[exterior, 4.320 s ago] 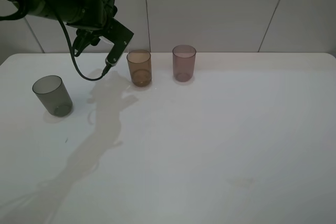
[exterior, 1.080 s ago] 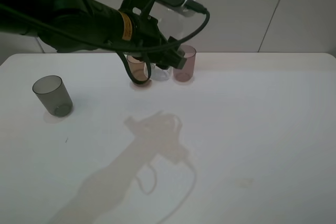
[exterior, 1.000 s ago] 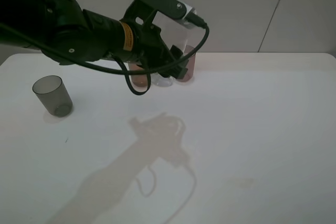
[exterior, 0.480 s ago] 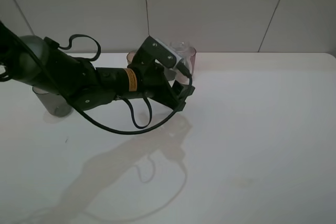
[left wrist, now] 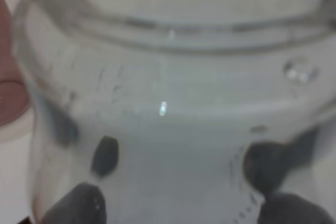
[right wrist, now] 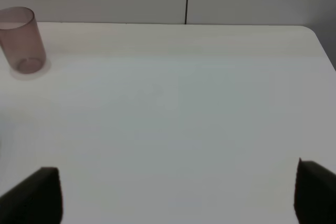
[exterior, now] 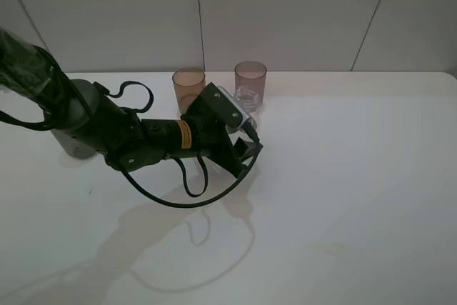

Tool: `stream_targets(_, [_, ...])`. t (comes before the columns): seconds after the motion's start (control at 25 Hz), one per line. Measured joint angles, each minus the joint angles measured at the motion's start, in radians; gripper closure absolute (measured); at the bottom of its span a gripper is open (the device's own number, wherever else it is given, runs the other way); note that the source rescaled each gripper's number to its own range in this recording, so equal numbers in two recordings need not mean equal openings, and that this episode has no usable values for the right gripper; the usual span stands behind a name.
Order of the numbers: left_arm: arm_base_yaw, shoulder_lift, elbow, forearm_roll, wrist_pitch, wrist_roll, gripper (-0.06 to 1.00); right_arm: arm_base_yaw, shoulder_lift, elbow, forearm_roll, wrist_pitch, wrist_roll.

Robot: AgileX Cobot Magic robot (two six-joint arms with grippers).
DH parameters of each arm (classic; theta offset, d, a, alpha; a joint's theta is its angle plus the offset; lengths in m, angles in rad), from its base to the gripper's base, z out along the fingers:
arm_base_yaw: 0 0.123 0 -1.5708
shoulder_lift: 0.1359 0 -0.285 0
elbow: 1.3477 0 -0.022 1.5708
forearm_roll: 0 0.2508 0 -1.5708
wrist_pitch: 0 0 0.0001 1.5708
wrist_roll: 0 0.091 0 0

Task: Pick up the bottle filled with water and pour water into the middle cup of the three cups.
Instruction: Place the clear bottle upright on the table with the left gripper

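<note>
While the left arm lies low across the table, items run big to small, w/ handling notes:

Table: white, bare in front; room to set the bottle down.
Left arm: stretched over the table, hides the grey cup almost wholly.
Left gripper: fingers clamped on the bottle, low on its body; judged firm.
Right gripper: fingers apart, holding nothing, well clear of the cups.
Bottle: clear, uncapped, upright in front of the pink cup, near the amber one.
Amber cup: middle one, the target.
Pink cup: close behind the bottle; don't knock it.
Step tip: set the bottle down upright and let go; the pour is done.
</note>
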Motion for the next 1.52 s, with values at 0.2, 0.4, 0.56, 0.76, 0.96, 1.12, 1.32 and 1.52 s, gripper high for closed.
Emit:
stream_targets(0.2, [0.0,0.006,0.006,-0.004,-0.017,0.007,0.93,0.0,0.0,0.0,0.0,0.0,0.0])
stream_targets(0.4, [0.0,0.01,0.007,-0.003,-0.032,0.007,0.93,0.0,0.0,0.0,0.0,0.0,0.0])
stream_targets(0.56, [0.0,0.012,0.009,-0.003,-0.054,0.008,0.36,0.0,0.0,0.0,0.0,0.0,0.0])
stream_targets(0.76, [0.0,0.002,0.009,-0.003,-0.056,0.009,0.09,0.0,0.0,0.0,0.0,0.0,0.0])
stream_targets(0.96, [0.0,-0.068,0.01,-0.003,-0.052,0.009,0.09,0.0,0.0,0.0,0.0,0.0,0.0])
stream_targets(1.12, [0.0,-0.157,0.011,-0.006,-0.025,0.009,0.08,0.0,0.0,0.0,0.0,0.0,0.0])
stream_targets(1.32, [0.0,-0.29,0.012,-0.006,0.052,0.008,0.08,0.0,0.0,0.0,0.0,0.0,0.0])
stream_targets(1.52, [0.0,-0.474,0.012,-0.007,0.22,-0.057,0.08,0.0,0.0,0.0,0.0,0.0,0.0])
